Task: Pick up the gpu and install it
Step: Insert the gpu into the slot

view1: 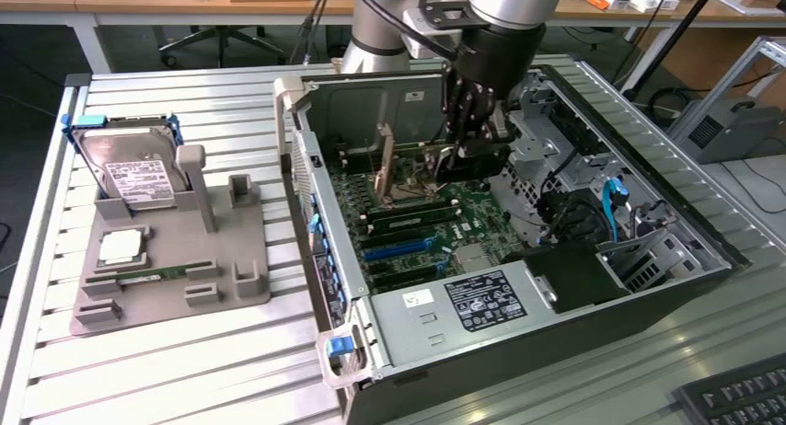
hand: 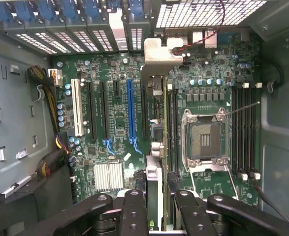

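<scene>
Inside the open computer case [view1: 368,108], the gripper [view1: 470,149] clamps the gpu [hand: 154,172] on edge over the motherboard [hand: 114,123], the card's long axis running from the jaws toward the rear wall [hand: 60,39], roughly nine o'clock in the exterior view.
</scene>
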